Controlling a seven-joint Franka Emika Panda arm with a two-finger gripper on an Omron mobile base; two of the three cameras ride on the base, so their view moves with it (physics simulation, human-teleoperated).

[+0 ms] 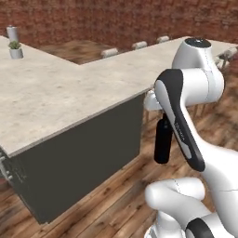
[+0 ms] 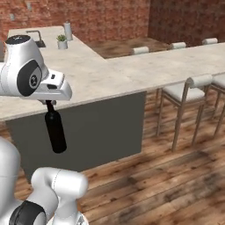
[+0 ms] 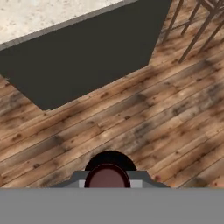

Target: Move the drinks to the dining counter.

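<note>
Hanging bottle: one tall black wine bottle (image 2: 55, 131) hangs straight down under the gripper (image 2: 49, 103), clasped by its neck, its base in the air above the wood floor (image 2: 145, 176).
Gripper: clenched on the bottle's neck; in the hand view the bottle's dark round top (image 3: 107, 175) sits right at the fingertips, seen end on.
Bottle against the counter: it hangs in front of the dark side panel (image 1: 79, 158) of the dining counter (image 1: 69, 88), below the level of the counter's top and apart from the panel.
Same bottle, left base view: the bottle (image 1: 162, 139) shows beside the arm's dark forearm, just right of the dark panel's right-hand edge.
Bottles counted: one.
Stools: in the right base view two stand on the near side of the counter, the closer one (image 2: 184, 94) just right of the dark panel; three more backrests show beyond the counter's far edge.
Potted plant: one small plant (image 2: 62, 41) on the counter's far end.
Canister: one grey canister (image 2: 67, 30) just behind the plant.
Tap: one (image 2: 36, 36) at the far left end of the counter.
</note>
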